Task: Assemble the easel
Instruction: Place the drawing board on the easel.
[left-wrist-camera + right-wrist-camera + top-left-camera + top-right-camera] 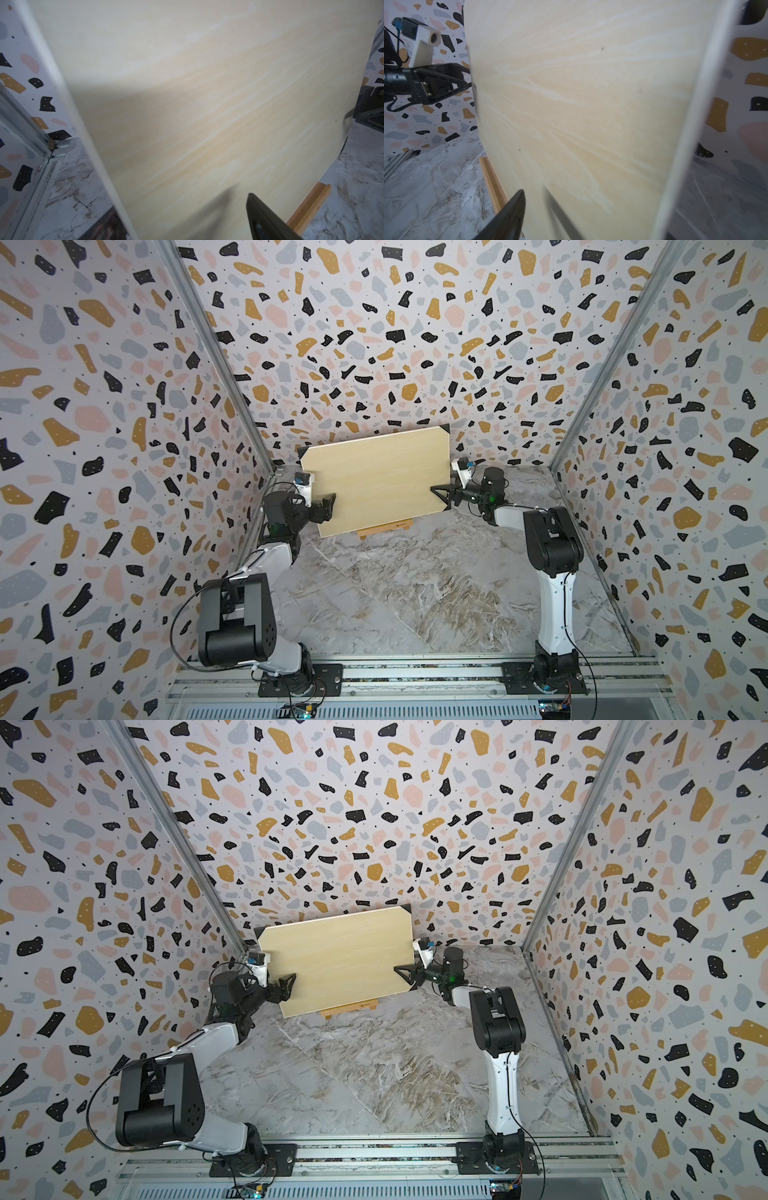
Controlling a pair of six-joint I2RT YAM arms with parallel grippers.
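Note:
Only the honey-brown bottom ledge of the easel (384, 527) (349, 1007) shows, under the lower edge of a large pale wooden board (374, 477) (336, 957) with black corners. The board stands tilted on that ledge and hides the rest of the frame. My left gripper (330, 504) (291, 984) straddles the board's left edge. Its front finger (261, 216) stands off the board's face, open. My right gripper (439, 494) (401, 972) straddles the right edge in the same way, with its front finger (508, 212) off the face. Both rear fingers are hidden behind the board.
The board and easel stand at the back of a marble-patterned tabletop (415, 593), close to the terrazzo back wall (374, 344). Terrazzo side walls with metal corner posts (232, 377) close in both sides. The arm bases sit on a rail (415, 676) at the front.

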